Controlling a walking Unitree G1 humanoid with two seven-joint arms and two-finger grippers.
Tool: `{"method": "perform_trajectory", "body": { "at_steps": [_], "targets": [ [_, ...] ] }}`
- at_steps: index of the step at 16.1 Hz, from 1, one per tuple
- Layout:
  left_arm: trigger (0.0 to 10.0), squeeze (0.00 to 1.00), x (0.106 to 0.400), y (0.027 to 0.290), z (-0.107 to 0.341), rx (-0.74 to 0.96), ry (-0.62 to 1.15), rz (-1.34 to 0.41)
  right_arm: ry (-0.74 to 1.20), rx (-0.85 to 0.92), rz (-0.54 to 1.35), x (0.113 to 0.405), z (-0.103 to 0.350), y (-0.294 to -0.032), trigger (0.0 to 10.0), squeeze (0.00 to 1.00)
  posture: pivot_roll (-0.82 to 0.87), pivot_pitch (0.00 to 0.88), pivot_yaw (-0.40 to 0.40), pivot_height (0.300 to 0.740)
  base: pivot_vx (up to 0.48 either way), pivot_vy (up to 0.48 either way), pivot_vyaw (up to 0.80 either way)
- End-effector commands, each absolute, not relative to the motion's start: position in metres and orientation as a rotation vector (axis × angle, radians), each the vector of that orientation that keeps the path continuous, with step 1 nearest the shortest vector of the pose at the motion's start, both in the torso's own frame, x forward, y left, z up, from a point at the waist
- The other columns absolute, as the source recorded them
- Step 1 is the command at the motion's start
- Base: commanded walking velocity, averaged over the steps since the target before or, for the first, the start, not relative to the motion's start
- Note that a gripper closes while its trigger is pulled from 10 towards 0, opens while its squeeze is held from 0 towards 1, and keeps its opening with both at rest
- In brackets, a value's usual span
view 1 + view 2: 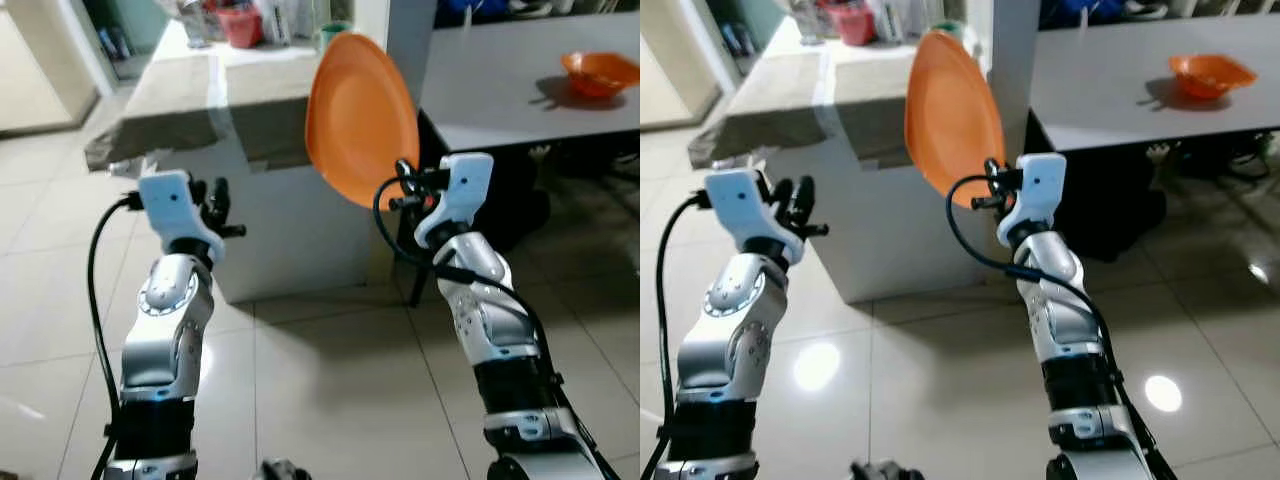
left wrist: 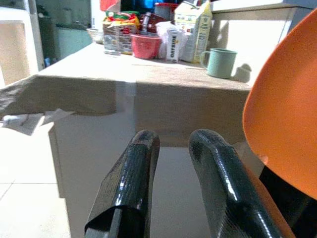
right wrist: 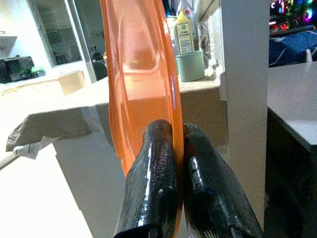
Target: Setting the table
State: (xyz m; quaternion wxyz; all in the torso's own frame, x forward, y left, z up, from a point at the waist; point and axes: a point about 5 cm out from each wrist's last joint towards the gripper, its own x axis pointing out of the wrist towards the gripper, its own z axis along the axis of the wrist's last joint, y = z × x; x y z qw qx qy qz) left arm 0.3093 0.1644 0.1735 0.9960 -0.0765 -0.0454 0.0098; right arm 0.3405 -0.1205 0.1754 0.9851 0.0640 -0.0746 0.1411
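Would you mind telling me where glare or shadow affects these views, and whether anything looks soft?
Right eye view: two round lamp reflections glare on the floor tiles. Left eye view: the orange bowl casts a shadow on the grey table. Right wrist view: the orange plate carries a bright sheen, and the right gripper fingers are glossy. Left eye view: the left gripper looks soft.

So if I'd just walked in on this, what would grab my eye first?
Probably the big orange plate, held upright on its edge in the right gripper, whose two black fingers pinch its rim. Next, the orange bowl alone on the grey table off to the robot's right. The left gripper is raised too, holding nothing, in front of a cluttered counter.
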Motion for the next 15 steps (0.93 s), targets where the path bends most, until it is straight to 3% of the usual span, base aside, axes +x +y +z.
{"method": "perform_trajectory", "body": {
  "at_steps": [1,7,10,15],
  "targets": [
    [10.0,0.00,0.3077,0.1638,0.1733,-0.145,-0.094,0.028,-0.192,0.140,0.270,0.3415,0.1848,-0.1247,0.0,0.00,-0.11,0.012,0.064,0.740,0.000,0.000,-0.80],
    [10.0,0.00,0.3059,0.1637,0.1717,-0.105,-0.092,0.043,-0.172,0.121,0.270,0.3441,0.1807,-0.1242,0.0,0.00,-0.10,0.004,0.057,0.740,0.000,0.000,-0.80],
    [10.0,0.00,0.3059,0.1638,0.1707,-0.112,-0.090,0.045,-0.178,0.132,0.272,0.3437,0.1806,-0.1241,0.0,0.00,-0.10,0.001,0.057,0.740,0.000,0.000,0.00],
    [10.0,0.00,0.3059,0.1608,0.1706,-0.097,-0.092,0.036,-0.172,0.101,0.278,0.3436,0.1786,-0.1246,0.0,0.00,-0.11,0.000,0.060,0.740,0.000,0.000,0.60]
  ]
}}
